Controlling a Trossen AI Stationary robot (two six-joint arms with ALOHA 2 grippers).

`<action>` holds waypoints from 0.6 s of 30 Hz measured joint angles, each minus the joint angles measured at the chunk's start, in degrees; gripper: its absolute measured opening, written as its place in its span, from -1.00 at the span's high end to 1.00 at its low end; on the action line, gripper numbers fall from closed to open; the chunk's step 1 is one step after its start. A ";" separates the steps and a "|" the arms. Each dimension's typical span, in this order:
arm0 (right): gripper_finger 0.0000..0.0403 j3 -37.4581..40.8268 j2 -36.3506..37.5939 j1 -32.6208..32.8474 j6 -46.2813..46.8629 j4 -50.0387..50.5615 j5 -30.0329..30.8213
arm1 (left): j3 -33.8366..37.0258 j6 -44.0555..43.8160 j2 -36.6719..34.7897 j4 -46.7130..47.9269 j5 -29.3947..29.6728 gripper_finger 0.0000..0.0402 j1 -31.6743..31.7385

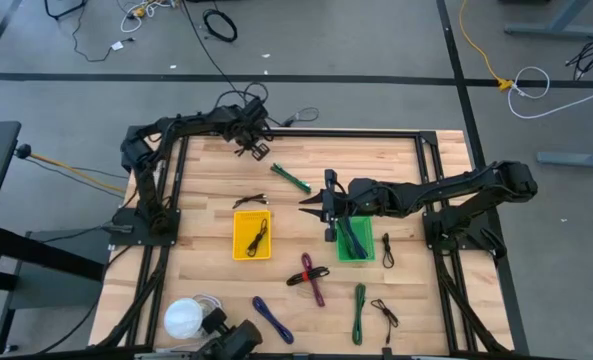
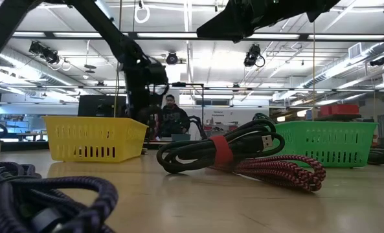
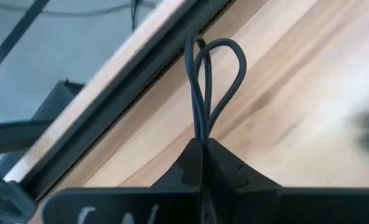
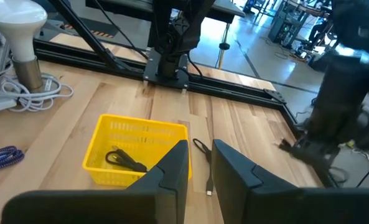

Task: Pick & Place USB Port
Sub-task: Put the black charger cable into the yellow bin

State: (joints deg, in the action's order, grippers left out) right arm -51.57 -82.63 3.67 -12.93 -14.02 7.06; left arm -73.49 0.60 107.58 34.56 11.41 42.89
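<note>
My left gripper is at the table's far edge, shut on a thin black cable whose loops stick out past the fingertips. My right gripper hovers open over the table's middle, between the yellow basket and the green basket, with nothing between its fingers. The yellow basket holds a coiled black cable. The green basket holds cables too. A green cable and a black cable lie loose on the wood. My left gripper pinches the black cable between its two fingers, holding the bundled strands just below its loops. The loops stand out beyond the fingertips over the wood just inside the table's far rail. The fingers hide the rest of the cable.
More cables lie toward the near edge: a red-and-black bundle, a blue one, a green one and small black ones. A white lamp stands at the near left corner. A black frame rims the table.
</note>
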 joint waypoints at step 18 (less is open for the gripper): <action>0.64 0.00 0.00 -0.16 0.42 0.02 0.03 | -0.02 -0.10 -28.17 1.27 -3.27 0.98 -11.75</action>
State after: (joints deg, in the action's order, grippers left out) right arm -51.57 -82.63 3.51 -12.51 -14.00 7.09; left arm -73.52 0.50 79.41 35.82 8.15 31.14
